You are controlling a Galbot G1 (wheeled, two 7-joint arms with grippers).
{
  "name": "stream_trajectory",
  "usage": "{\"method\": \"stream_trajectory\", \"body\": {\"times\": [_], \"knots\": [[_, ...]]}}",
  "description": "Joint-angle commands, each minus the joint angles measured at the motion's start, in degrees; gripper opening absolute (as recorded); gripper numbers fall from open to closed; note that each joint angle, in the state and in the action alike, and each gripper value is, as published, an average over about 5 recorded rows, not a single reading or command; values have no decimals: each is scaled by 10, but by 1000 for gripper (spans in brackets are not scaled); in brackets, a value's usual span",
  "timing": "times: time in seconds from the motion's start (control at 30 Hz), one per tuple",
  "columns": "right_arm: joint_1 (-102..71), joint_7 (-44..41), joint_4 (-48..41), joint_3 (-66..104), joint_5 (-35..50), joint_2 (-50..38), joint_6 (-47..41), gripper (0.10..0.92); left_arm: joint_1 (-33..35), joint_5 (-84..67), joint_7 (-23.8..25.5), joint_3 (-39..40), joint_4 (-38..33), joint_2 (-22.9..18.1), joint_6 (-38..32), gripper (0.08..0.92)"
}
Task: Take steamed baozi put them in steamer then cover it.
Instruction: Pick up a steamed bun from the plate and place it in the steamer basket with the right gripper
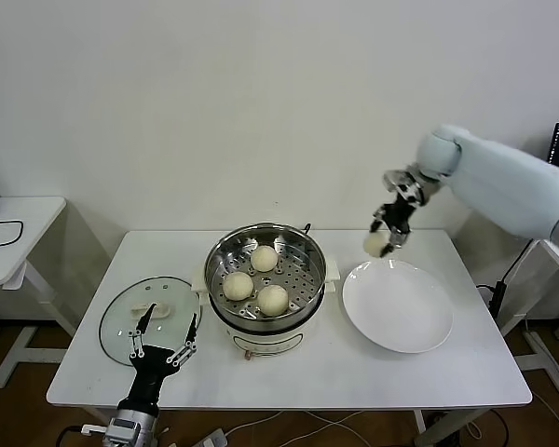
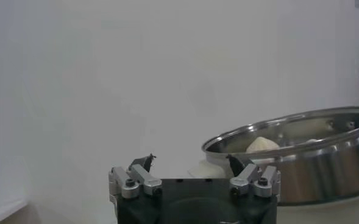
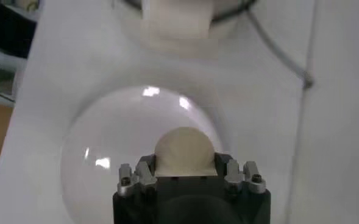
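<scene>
Right gripper (image 1: pixel 388 238) hangs above the far rim of the flat white round plate (image 1: pixel 419 321), jaws pinching one cream-white pleated baozi (image 1: pixel 376 243) clear of the plate. Three more cream-white buns (image 1: pixel 252 276) sit on the perforated tray of the shiny round stainless-steel steamer (image 1: pixel 303 303) mid-table — uncovered, its clear glass lid with metal rim and white handle (image 1: pixel 121 312) flat on the white table (image 1: pixel 373 377) beside it. Left gripper (image 1: pixel 165 336) rests over the lid's near edge, jaws spread, holding nothing.
</scene>
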Motion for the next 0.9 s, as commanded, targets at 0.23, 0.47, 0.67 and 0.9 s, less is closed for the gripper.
{"method": "stream_trajectory", "body": {"times": [0.23, 0.47, 0.67, 0.9], "knots": [[93, 80, 135, -118, 134, 99, -75, 648, -7, 0, -1, 5, 4, 0, -2, 823], [57, 98, 105, -124, 121, 151, -82, 645, -9, 0, -1, 5, 10, -1, -5, 823], [22, 91, 71, -124, 87, 174, -85, 645, -9, -1, -1, 1, 12, -1, -7, 823], [-9, 91, 23, -118, 65, 193, -83, 645, -8, -1, -1, -2, 13, -1, -9, 823]]}}
